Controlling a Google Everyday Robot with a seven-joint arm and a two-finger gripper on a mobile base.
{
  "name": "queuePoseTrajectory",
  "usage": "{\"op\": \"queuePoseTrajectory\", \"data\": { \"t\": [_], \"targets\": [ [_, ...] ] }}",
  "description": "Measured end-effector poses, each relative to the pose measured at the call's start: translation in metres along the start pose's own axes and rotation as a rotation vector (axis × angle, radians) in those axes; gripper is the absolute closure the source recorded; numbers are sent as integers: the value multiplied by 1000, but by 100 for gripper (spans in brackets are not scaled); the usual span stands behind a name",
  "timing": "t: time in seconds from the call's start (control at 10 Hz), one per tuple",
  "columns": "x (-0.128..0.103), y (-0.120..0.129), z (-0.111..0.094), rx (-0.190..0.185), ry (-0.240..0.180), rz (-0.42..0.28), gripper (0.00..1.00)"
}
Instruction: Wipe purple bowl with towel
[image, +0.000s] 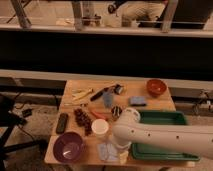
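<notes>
The purple bowl (68, 146) sits empty at the front left corner of the wooden table (140, 110). A light blue towel (106, 152) lies flat on the table just right of the bowl, near the front edge. My white arm (165, 139) reaches in from the right, bending at its elbow above the table's front. My gripper (120, 149) hangs down at the towel's right edge, mostly hidden under the arm.
A white cup (100, 128) stands just behind the towel. A green tray (172, 118) lies at the right under my arm. A black remote (62, 123), dark grapes (82, 120), a blue sponge (137, 100) and a red-brown bowl (156, 87) lie further back.
</notes>
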Motion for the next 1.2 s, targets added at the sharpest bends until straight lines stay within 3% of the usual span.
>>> {"op": "queuePoseTrajectory", "data": {
  "t": [0.6, 1.2],
  "targets": [
    [-6, 4, 19, -24, -2, -11, 20],
    [-3, 7, 38, -79, -14, -6, 21]
  ]
}}
